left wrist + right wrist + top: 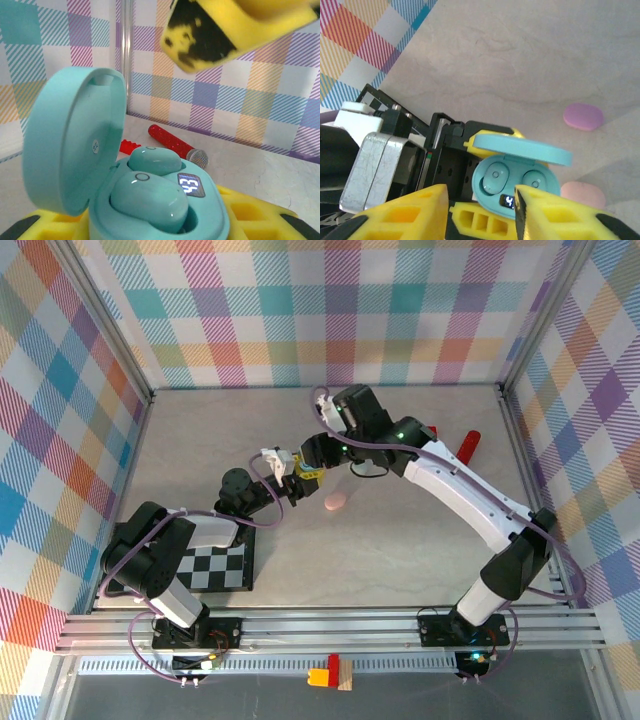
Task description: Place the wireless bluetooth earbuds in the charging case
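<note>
Top view, bottom edge: red and yellow blocks (330,675) sit on the strip below the arm bases. The left arm (165,565) rises from lower left over a black-and-white checkerboard (218,568). The right arm (470,500) arcs in from lower right. The two wrists meet just above frame centre, over the pale bench (400,570). The left jaws are clamped on the charging case (517,174); in the left wrist view their yellow pads (260,215) flank the mint base along the bottom edge. The case is held off the bench with its lid (65,145) swung open, standing up at frame left. Both wireless bluetooth earbuds (147,197), mint like the case, lie side by side in their wells. A small lit display on the case front shows digits. The right jaws stand apart with nothing between them. In the right wrist view the two yellow fingers (420,215) sit at the bottom edge, one to each side of the case as pictured; contact with the case cannot be told. One of these fingers also shows at the top of the left wrist view, above the open case and clear of it. On the bench past the case, right wrist view: a pink oval case (582,192) at lower right and a lilac oval case (583,116) at right of centre, apart from each other. Farther back, left wrist view: a red block (127,146) and, just beside it, a red glittery stick (172,144) with a silver mesh tip, both lying near the plaid back wall (240,100).
</note>
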Robot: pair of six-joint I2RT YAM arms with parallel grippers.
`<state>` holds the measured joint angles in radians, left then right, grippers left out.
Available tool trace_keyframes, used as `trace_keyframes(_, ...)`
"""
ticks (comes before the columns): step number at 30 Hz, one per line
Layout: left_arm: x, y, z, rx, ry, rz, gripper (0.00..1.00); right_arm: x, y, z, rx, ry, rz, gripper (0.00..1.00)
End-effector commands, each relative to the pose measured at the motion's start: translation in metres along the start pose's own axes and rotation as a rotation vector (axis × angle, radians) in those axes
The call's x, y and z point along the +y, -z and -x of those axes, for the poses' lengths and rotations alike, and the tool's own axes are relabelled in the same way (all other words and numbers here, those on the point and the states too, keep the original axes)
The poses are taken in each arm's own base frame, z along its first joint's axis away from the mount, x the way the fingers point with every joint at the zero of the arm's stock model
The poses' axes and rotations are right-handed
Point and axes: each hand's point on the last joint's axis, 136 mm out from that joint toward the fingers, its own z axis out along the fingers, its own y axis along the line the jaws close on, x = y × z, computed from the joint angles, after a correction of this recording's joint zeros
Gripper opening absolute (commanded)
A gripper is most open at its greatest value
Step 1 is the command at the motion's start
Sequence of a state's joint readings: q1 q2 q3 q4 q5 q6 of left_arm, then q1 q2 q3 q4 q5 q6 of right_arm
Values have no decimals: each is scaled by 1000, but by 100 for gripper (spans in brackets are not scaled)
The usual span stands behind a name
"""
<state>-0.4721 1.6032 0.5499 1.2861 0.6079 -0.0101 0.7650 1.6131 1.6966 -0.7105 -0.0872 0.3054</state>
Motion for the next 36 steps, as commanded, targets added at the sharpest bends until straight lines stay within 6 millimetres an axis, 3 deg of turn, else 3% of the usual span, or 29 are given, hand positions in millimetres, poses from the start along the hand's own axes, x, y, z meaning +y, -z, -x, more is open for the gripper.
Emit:
trace_keyframes(1, -5, 6, 20, -57, -53, -26, 40, -3, 5, 22, -47, -12, 6, 35)
trace_keyframes(6, -8, 7, 19, -55, -57, -38, 41, -12, -10, 29, 16, -28, 6, 31)
trace_keyframes(12, -6, 9, 22, -62, -62, -23, 41, -18, -24, 21, 100, -6, 2, 29)
trace_keyframes(18, -3, 9, 31, -78, -54, -20, 41, -18, -20, 3, 139, -5, 14, 29)
trace_keyframes(23, -2, 9, 35, -87, -41, -16, 41, -22, -7, 3, 79, -36, -12, 29)
trace_keyframes(25, -2, 9, 38, -93, -38, -16, 41, -28, 2, 6, 43, -93, -13, 34)
trace_keyframes(28, -4, 10, 45, -107, -37, -20, 41, -31, 15, 9, -13, -207, 77, 49)
trace_keyframes(32, -7, 10, 56, -129, -25, -33, 41, -7, 25, 6, -8, -326, 408, 64)
trace_keyframes(36, -11, 8, 68, -151, -24, -57, 41, 9, 24, -3, 52, -378, 562, 65)
